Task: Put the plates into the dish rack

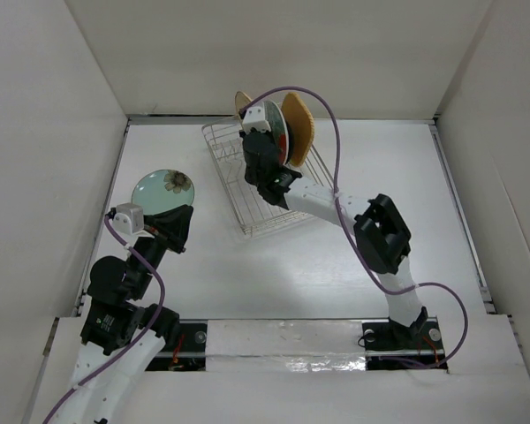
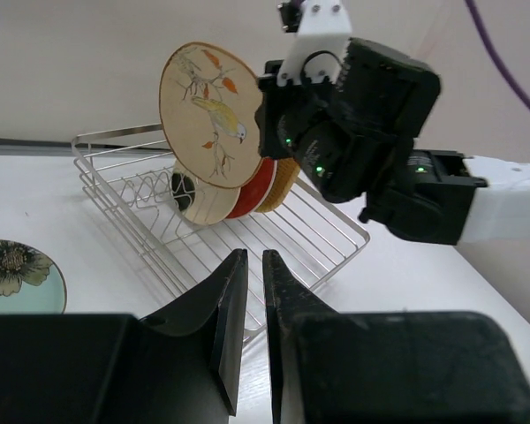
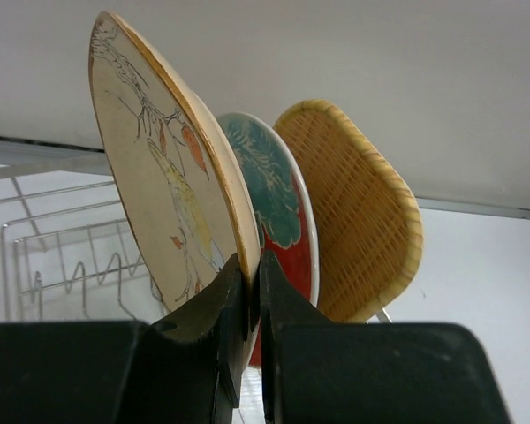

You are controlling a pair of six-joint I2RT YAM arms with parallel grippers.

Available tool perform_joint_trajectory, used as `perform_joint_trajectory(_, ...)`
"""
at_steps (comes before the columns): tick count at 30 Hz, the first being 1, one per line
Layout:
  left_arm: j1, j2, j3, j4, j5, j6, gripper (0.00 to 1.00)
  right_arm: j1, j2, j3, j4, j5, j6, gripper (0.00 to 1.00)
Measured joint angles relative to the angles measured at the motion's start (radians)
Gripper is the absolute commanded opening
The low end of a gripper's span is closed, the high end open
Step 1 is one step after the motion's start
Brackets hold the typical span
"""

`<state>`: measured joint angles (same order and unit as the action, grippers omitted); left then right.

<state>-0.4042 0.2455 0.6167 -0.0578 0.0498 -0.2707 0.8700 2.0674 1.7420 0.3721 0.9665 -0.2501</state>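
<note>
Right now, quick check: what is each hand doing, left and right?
Left hand: closed almost fully, holding nothing.
Right hand: closed on the lower rim of the beige floral plate.

Arm shells: white plastic links on the left arm (image 1: pixel 110 375) and the right arm (image 1: pixel 314 199), smooth and rounded.
Joints: chunky matte black housings (image 1: pixel 384 234) between the white bits.
Cables: thin purple cable (image 1: pixel 333 132) running off each arm.
Fingers: left gripper (image 2: pixel 254 258) and right gripper (image 3: pixel 254 265) both have black wedge fingers with flat inner faces.
Lights: tiny green LEDs (image 2: pixel 318 168) on the right wrist's black casing.
Bases: black base (image 1: pixel 397 337) with some red wiring next to it.
</note>
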Motion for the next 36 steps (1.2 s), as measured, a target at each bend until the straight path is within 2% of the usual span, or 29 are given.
perform_joint_trajectory(5,0.0,0.004,0.0,0.0,0.002,0.0,0.11,-0.021,0.104,0.095,-0.027,-0.008,-0.047,0.0)
perform_joint_trajectory(16,0.0,0.012,0.0,0.0,0.002,0.0,0.11,-0.027,0.151,0.174,-0.105,-0.035,0.042,0.0)
perform_joint_trajectory(25,0.0,0.014,0.0,0.0,0.002,0.0,0.11,-0.012,0.197,0.169,-0.122,-0.038,0.105,0.0)
perform_joint_trajectory(36,0.0,0.04,0.0,0.0,-0.018,-0.002,0.1,0.001,0.157,0.032,-0.152,-0.027,0.286,0.0)
